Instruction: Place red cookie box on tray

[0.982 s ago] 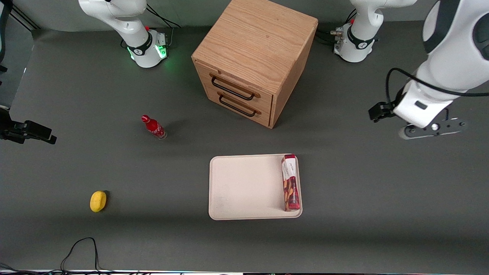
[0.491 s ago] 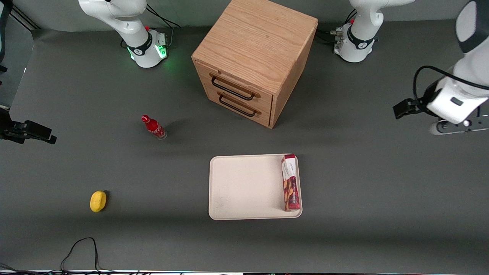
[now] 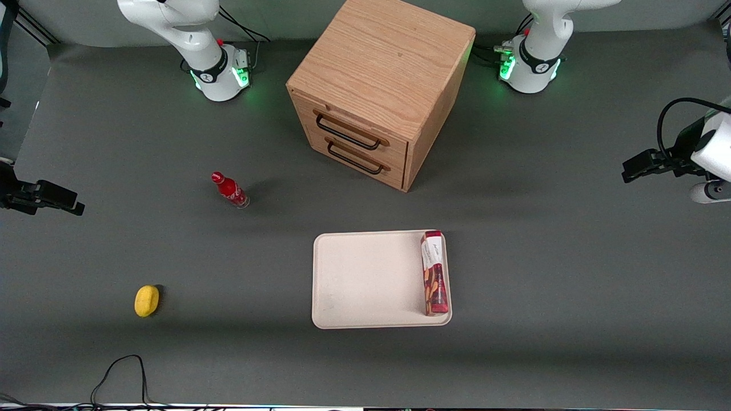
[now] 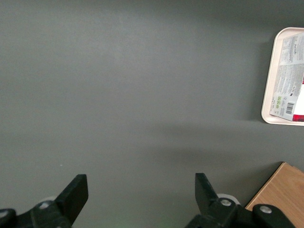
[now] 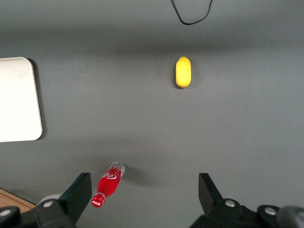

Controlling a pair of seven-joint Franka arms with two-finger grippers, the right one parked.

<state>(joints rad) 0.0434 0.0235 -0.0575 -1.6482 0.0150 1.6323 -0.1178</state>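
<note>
The red cookie box (image 3: pixel 434 273) lies flat inside the tray (image 3: pixel 365 279), set lengthwise against the raised rim at the working arm's end, its white label end pointing toward the wooden drawer cabinet (image 3: pixel 377 91). In the left wrist view the box (image 4: pixel 290 83) shows its pale printed face within the tray (image 4: pixel 269 90); whether it touches the rim there cannot be judged. The gripper (image 4: pixel 141 194) is well apart from the tray, above bare table (image 3: pixel 542 257) toward the working arm's end — its jaws are spread wide with nothing between them. In the front view only part of it (image 3: pixel 705 191) shows at the frame edge. Other items noted: a small red bottle (image 3: pixel 229 190) upright toward the parked arm's end, and a yellow lemon-like object (image 3: pixel 147 300) nearer the front camera than the bottle — both well clear of the tray.
</note>
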